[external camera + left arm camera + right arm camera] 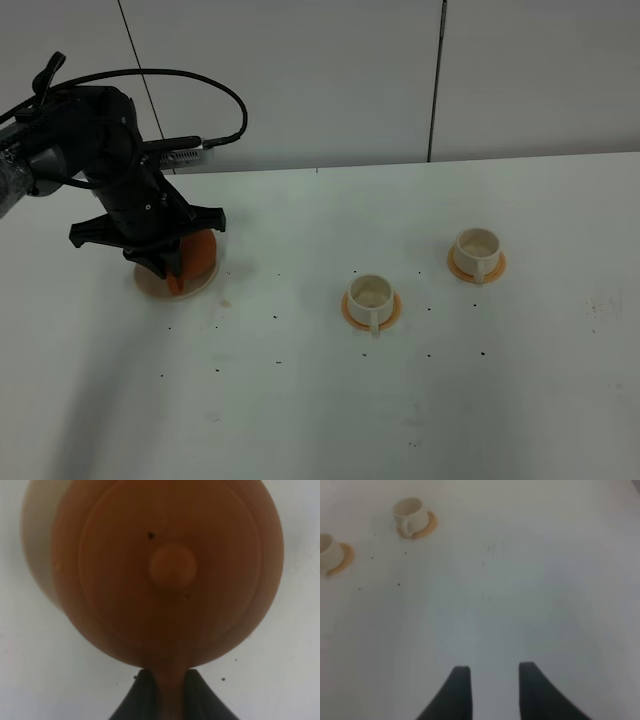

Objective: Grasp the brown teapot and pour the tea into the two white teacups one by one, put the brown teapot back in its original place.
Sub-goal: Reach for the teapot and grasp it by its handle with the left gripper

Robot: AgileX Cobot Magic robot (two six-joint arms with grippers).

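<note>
The brown teapot point(201, 256) is held just above the round cream plate point(150, 284) at the left of the table. My left gripper point(172, 266) is down over it. In the left wrist view the teapot point(165, 570) fills the picture, with the plate's rim point(35, 545) showing beside it. The left gripper point(170, 692) has its dark fingers point(142, 697) tight on both sides of the teapot's handle. Two white teacups point(372, 294) point(477, 245) stand on orange saucers right of centre; they also show in the right wrist view point(409, 514) point(327, 550). My right gripper point(494, 672) is open, empty and above bare table.
The white table point(300, 400) has small dark specks scattered around the cups. A grey wall runs along the table's far edge. The left arm's cable loops above the teapot. The right arm is outside the exterior high view.
</note>
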